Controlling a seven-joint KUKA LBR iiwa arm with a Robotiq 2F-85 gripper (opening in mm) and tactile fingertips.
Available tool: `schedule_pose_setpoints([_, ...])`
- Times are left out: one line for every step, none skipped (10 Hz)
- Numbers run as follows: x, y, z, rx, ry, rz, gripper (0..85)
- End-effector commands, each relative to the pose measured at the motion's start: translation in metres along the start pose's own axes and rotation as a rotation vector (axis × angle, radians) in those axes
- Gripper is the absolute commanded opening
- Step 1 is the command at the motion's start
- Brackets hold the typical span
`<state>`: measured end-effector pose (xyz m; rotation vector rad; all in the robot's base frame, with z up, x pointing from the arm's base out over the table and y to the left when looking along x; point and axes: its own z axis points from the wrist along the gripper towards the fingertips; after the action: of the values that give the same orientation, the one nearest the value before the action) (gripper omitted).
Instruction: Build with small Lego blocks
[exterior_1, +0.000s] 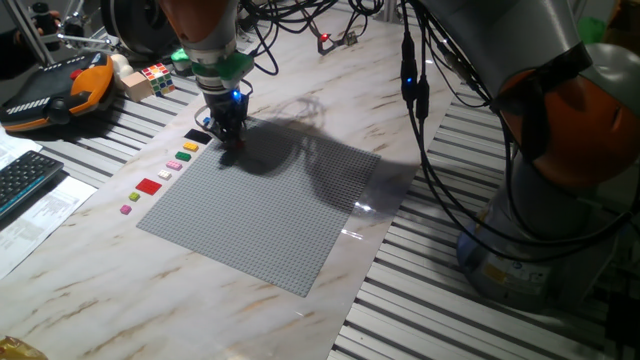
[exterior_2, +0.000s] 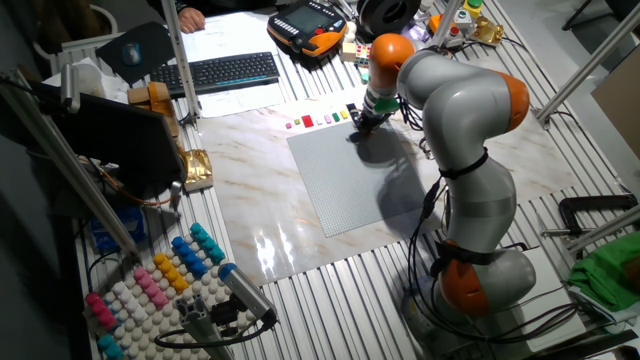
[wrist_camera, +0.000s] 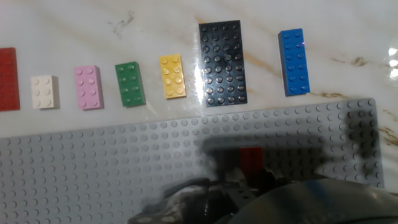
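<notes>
Nearest the hand camera, the gripper (wrist_camera: 249, 177) sat low over the grey baseplate (wrist_camera: 93, 168), fingers narrowed on a small red block (wrist_camera: 251, 158) at 4 to 5 o'clock. Beyond the plate's far edge, loose bricks lay in a row on the marble table (wrist_camera: 348, 37) from 9 toward 2 o'clock: red brick (wrist_camera: 7, 79), white (wrist_camera: 44, 91), pink (wrist_camera: 87, 87), green (wrist_camera: 129, 84), yellow (wrist_camera: 172, 76), black (wrist_camera: 222, 64), blue (wrist_camera: 293, 61).
</notes>
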<state>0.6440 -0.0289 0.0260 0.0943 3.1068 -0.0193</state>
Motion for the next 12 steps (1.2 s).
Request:
schedule_pose_setpoints([0.0000,0.0002,0.0000,0.000,0.000,0.000,0.7])
schedule_pose_setpoints([-0.0001,0.0005,-0.0004,0.000,0.002,0.000,0.7])
schedule_pose_setpoints([-0.0008,0.0004,-0.0003,0.000,0.002,0.000,0.7])
schedule_pose_setpoints([-0.0014,0.0005,-0.0004,0.000,0.002,0.000,0.7])
schedule_pose_setpoints([-0.0020,0.0004,-0.0002,-0.001,0.002,0.001,0.7])
schedule_pose_setpoints([-0.0022,0.0005,0.0001,-0.003,0.002,0.003,0.7])
schedule_pose_setpoints([-0.0024,0.0003,0.0007,-0.003,-0.001,0.002,0.7])
schedule_pose_setpoints([-0.0028,0.0001,0.0003,0.000,-0.001,-0.002,0.7])
schedule_pose_setpoints([-0.0031,-0.0001,-0.0007,0.006,0.000,-0.006,0.7])
schedule_pose_setpoints([-0.0034,-0.0009,-0.0001,0.013,-0.001,-0.013,0.7])
schedule_pose_setpoints([-0.0039,-0.0018,0.0006,0.013,0.000,-0.016,0.7])
schedule_pose_setpoints([-0.0042,-0.0021,0.0007,0.020,-0.002,-0.018,0.7])
